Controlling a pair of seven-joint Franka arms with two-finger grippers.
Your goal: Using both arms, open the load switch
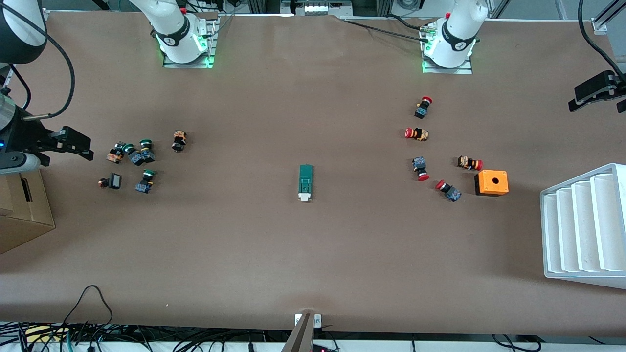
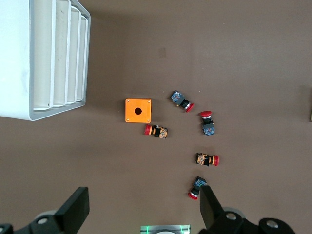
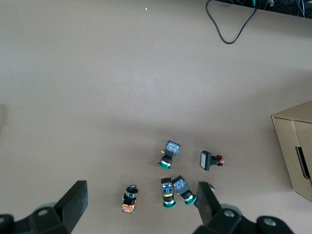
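The load switch (image 1: 305,182), a slim dark-green block with a white tab at the end nearer the front camera, lies flat near the middle of the table. It is out of both wrist views. My right gripper (image 1: 73,144) hangs high over the right arm's end of the table, above a cluster of green-capped buttons (image 3: 168,187). In the right wrist view it (image 3: 140,204) stands open and empty. My left gripper (image 1: 596,90) hangs over the left arm's end. In the left wrist view it (image 2: 142,209) is open with nothing between its fingers, above the red-capped buttons (image 2: 207,159).
Several red-capped buttons (image 1: 417,134) and an orange box with a hole (image 1: 491,182) lie toward the left arm's end, beside a white ribbed tray (image 1: 582,225). Green-capped buttons (image 1: 142,154) and a cardboard box (image 1: 24,210) are at the right arm's end. Cables run along the near edge.
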